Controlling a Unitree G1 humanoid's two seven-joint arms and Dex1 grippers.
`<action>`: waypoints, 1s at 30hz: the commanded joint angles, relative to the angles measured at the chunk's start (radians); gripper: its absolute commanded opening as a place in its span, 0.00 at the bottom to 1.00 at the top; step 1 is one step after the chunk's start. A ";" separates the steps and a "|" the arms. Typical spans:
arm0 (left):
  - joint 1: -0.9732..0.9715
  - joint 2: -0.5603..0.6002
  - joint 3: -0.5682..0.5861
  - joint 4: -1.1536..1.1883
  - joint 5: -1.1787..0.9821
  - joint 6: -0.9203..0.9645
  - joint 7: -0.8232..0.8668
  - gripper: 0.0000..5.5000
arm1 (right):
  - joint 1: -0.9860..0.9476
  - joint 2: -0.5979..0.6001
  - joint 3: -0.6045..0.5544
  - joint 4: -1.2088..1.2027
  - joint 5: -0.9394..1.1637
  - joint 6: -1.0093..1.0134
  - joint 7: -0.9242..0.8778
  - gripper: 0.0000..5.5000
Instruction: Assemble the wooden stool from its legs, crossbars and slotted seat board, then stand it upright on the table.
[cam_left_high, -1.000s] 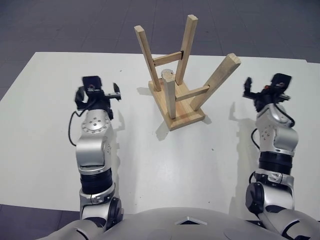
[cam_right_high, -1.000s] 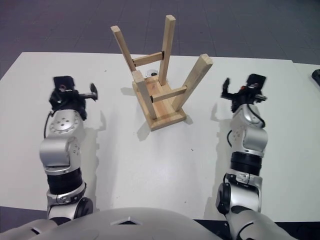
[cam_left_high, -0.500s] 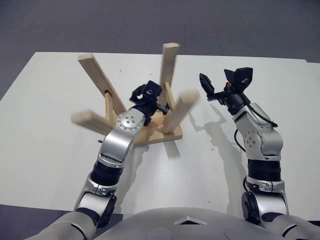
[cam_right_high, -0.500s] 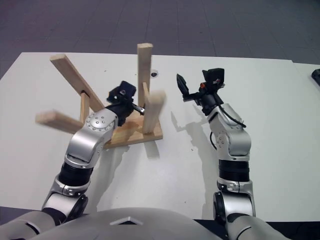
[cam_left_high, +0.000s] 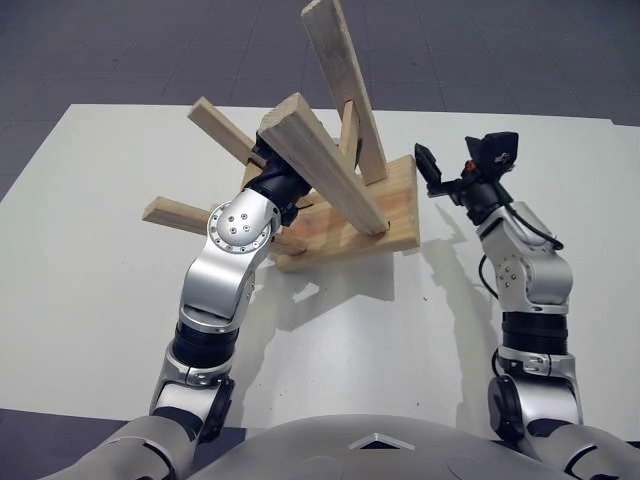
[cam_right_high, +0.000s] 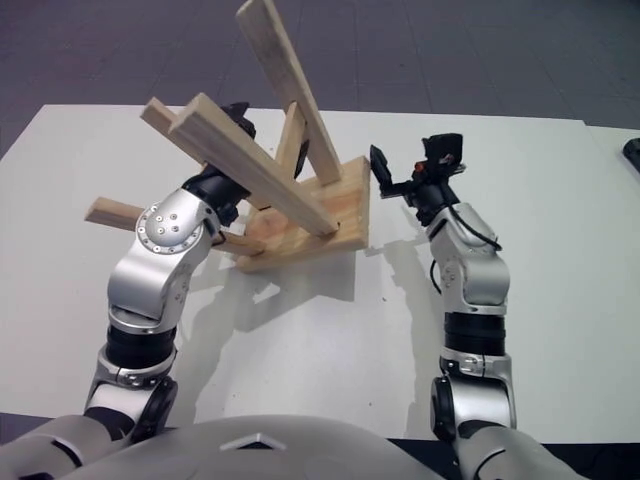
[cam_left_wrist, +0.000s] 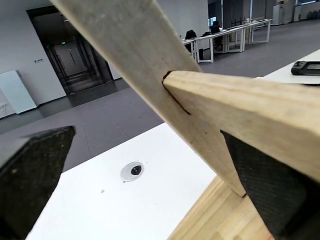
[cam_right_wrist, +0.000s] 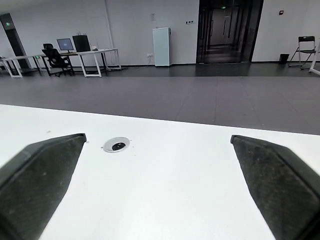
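Note:
The assembled wooden stool (cam_left_high: 365, 215) is upside down, tilted to the left. Its seat board slants, with the lower edge on the white table (cam_left_high: 90, 300). One leg (cam_left_high: 338, 70) points up, another (cam_right_high: 250, 160) slants toward me, and two stick out to the left. My left gripper (cam_left_wrist: 147, 135) is in among the legs, open, with a crossbar (cam_left_wrist: 250, 115) and a leg passing between its fingers. In the head views that slanting leg mostly hides it. My right gripper (cam_left_high: 452, 178) is open, just right of the seat board's upper edge and holding nothing.
A round grommet hole (cam_right_wrist: 118, 146) lies in the tabletop beyond the stool. A dark object (cam_right_high: 632, 150) sits at the far right edge. Bare table spreads in front of the stool and to both sides.
The stool was upside down on its seat with both arms out to the sides. My left arm went in among the legs and tilted it to the left. The right gripper moved in beside it.

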 joint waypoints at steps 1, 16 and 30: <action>-0.029 0.091 -0.130 0.114 0.152 0.028 -0.001 0.98 | -0.039 0.015 0.054 0.013 -0.036 0.032 -0.010 0.98; -0.090 -0.079 0.076 0.155 0.154 -0.090 0.193 0.98 | -0.067 -0.009 0.037 0.028 -0.127 -0.006 -0.081 0.98; -0.196 0.434 0.820 0.016 -0.254 0.000 -0.136 0.98 | -0.037 -0.258 -0.271 -0.540 0.895 0.340 0.301 0.98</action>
